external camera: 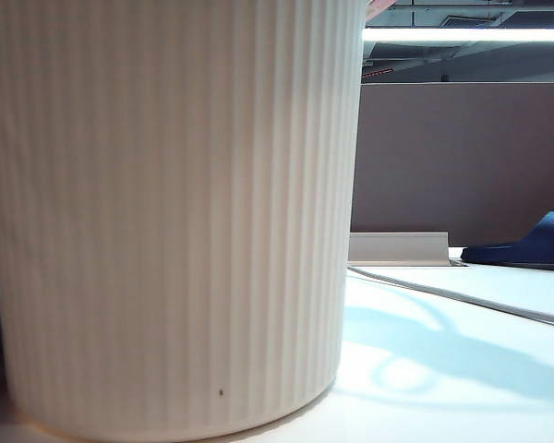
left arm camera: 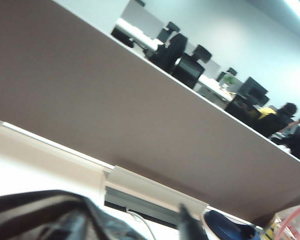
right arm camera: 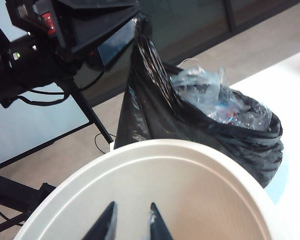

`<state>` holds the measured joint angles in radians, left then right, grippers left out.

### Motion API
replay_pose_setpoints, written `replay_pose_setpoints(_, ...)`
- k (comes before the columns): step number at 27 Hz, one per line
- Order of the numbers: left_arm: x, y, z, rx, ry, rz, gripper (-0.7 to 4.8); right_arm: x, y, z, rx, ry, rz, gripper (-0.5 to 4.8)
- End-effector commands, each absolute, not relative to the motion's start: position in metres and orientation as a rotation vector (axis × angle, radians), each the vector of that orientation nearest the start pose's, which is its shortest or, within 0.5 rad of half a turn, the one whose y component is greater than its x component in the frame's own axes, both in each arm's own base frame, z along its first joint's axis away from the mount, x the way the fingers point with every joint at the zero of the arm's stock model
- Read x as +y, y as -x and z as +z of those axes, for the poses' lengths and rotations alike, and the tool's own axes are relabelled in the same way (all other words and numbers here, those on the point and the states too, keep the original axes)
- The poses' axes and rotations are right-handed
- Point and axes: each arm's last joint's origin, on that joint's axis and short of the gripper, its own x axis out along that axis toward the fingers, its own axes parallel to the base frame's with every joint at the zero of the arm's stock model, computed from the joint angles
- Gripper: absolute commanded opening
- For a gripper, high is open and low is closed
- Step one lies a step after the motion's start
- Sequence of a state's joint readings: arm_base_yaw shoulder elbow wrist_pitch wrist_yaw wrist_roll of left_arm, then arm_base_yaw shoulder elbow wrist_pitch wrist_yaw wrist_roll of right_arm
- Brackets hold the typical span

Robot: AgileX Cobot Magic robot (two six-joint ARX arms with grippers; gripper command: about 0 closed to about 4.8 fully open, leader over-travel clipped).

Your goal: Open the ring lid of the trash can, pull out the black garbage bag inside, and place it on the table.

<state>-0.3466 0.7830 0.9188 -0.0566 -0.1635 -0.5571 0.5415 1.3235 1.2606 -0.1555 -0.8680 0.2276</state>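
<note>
The cream ribbed trash can (external camera: 166,221) fills the left of the exterior view and hides both arms there. From the right wrist view I look into its bare mouth (right arm camera: 180,190). My right gripper (right arm camera: 132,207) hangs over it, fingers slightly apart with nothing between them. Beyond the can the black garbage bag (right arm camera: 230,135) sits on the white table (right arm camera: 290,70), stuffed with clear plastic, one corner pulled up to my left gripper (right arm camera: 132,25). In the left wrist view that gripper (left arm camera: 132,220) is open, with bag film (left arm camera: 45,215) beside one finger. A pale pink sliver (external camera: 380,7), perhaps the ring lid, shows at the can's rim.
A grey-brown partition (external camera: 462,157) closes the back of the table (external camera: 443,388), with a pale rail (external camera: 397,247) at its foot. A dark blue slipper-like object (external camera: 531,245) lies at the far right, and a white cable (external camera: 462,295) runs across the tabletop.
</note>
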Motion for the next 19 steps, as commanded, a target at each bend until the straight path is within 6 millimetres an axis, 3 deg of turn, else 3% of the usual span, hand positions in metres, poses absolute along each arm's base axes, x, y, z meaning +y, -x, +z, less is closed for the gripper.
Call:
replay_pose_setpoints(1,-0.051,-0.154,0.393,-0.043,0.574,-0.216,2.43,0.166,-0.232,0.393,0.358,-0.212,1.386,0.81)
replay_pose_setpoints(6,-0.051,-0.151,0.396,-0.053,0.58,-0.246,2.56,0.165,-0.231,0.395,0.34,-0.201,1.386,0.81)
replay_pose_setpoints(9,-0.05,-0.147,0.403,-0.074,0.585,-0.269,3.47,0.165,-0.23,0.396,0.331,-0.192,1.387,0.81)
replay_pose_setpoints(11,-0.048,-0.143,0.41,-0.096,0.588,-0.278,3.74,0.165,-0.229,0.397,0.319,-0.181,1.389,0.81)
replay_pose_setpoints(19,-0.044,-0.124,0.436,-0.16,0.594,-0.367,3.74,0.163,-0.227,0.4,0.303,-0.175,1.397,0.81)
